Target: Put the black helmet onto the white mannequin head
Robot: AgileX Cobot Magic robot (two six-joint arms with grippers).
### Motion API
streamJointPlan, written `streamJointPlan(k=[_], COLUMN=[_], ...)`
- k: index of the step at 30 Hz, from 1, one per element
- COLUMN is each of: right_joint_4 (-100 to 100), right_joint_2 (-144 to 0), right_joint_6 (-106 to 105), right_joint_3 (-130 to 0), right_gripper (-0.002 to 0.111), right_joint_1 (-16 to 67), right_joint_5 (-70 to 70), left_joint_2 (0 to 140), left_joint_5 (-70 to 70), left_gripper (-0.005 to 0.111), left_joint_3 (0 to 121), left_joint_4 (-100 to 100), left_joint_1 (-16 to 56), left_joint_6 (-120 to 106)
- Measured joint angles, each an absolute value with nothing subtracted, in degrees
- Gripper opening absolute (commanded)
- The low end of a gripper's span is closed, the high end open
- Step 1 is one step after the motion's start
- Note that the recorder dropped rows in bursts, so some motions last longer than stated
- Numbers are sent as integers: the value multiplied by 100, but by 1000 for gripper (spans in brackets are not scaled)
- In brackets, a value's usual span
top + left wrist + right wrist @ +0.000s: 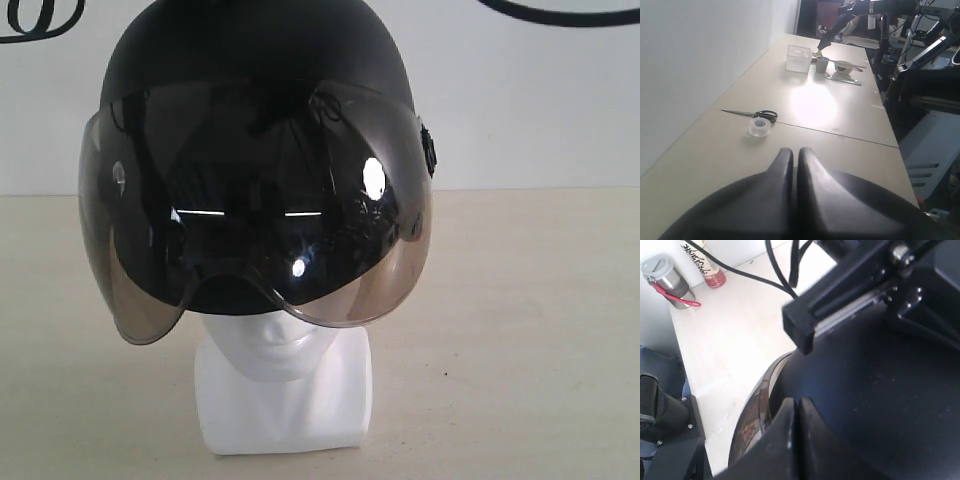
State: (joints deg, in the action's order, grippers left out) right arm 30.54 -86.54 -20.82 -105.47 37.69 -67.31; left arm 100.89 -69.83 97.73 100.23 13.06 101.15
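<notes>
Exterior view: the black helmet (250,50) sits on the white mannequin head (282,385), its smoky visor (260,220) down over the face so that only the chin, neck and block base show beneath it, standing on the beige table (520,330); neither gripper appears in this view. In the left wrist view the left gripper (795,152) has its two dark fingers pressed flat together with nothing between them, hanging above a long tabletop. Just ahead of its fingertips lies a clear tape roll (760,127), with a pair of scissors (752,114) touching or just beyond it. Much farther ahead stand a clear plastic box (799,58), a grey cup (822,64) and a bowl (843,66). In the right wrist view the right gripper (796,402) is also closed tight and empty, its tips close over the helmet's black shell; whether they touch it cannot be told. A black boxy machine part (840,305) juts in just ahead of the fingers and blocks much of the view. Beyond it black cables (780,270) trail over the table, and far ahead stand a steel flask (665,277) and a printed canister (702,262).
</notes>
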Motion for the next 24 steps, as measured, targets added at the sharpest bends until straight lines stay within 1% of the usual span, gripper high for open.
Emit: streamJointPlan(k=[12,24], right_joint_4=[3200,2924], right_joint_2=[-8664,-8891], right_joint_6=[-2071,-1956], right_joint_3=[-10547,-10556], right_gripper=[0,0], right_joint_1=[3769,3769], right_joint_5=[-6904,-6983], left_joint_2=[9980,9883], left_joint_5=[-6868,-6832], left_gripper=[4,4], left_joint_3=[9298,9220], left_joint_4=[9602,9591], left_joint_1=[1306,1306], left_joint_6=[9425,9345])
